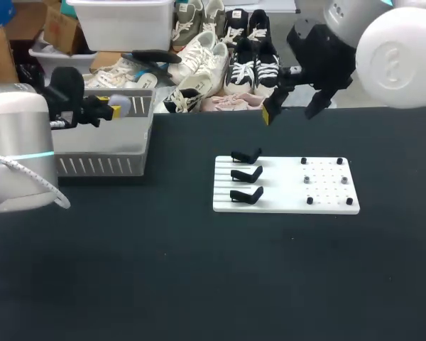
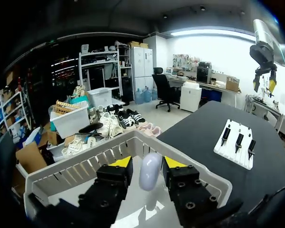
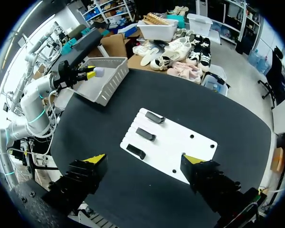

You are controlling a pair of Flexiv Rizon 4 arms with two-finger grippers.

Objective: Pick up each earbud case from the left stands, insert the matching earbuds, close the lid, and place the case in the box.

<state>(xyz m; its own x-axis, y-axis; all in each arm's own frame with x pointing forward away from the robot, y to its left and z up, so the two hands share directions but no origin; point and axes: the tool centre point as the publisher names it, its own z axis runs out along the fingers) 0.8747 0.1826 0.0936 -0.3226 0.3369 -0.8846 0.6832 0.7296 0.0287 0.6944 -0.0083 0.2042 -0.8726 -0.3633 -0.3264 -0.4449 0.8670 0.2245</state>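
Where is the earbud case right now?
Left wrist view: the earbud case is being released from the left gripper, over the box at the table's left rear.

Robotics lab: black worktable point(image 1: 199, 284), white stand board point(image 1: 284, 179), two robot arms point(image 1: 396, 58).

Black matte counter point(image 1: 199, 284) takes up nearly all I see. A white plate point(image 1: 280, 177) lies flat on it, right of centre and towards the far side, with grooves on its left half and small holes on its right. Four small black pegs point(image 1: 303, 161) stand upright on that right half, set in a rectangle.
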